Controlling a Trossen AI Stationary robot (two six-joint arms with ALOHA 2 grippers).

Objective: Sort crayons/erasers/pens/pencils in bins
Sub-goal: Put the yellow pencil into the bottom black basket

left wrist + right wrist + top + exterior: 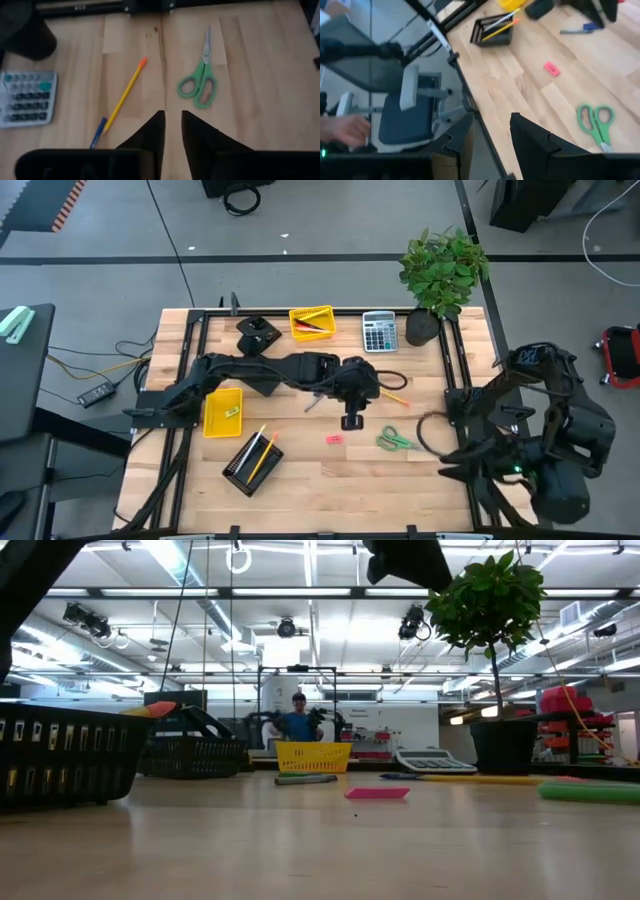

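While the right gripper (490,132) moves parted at the table's four o'clock edge, the left gripper (351,420) hovers mid-table, fingers slightly apart and empty, a pink eraser (335,440) at its seven o'clock, a yellow pencil (123,95) beyond

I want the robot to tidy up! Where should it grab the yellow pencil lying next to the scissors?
Probably around the middle of the pencil, coming straight down from above. It lies flat on the table, long and very thin, so the left gripper would best close across its narrow width. The scissors lie apart from it, leaving room, and the gripper is open and already close.
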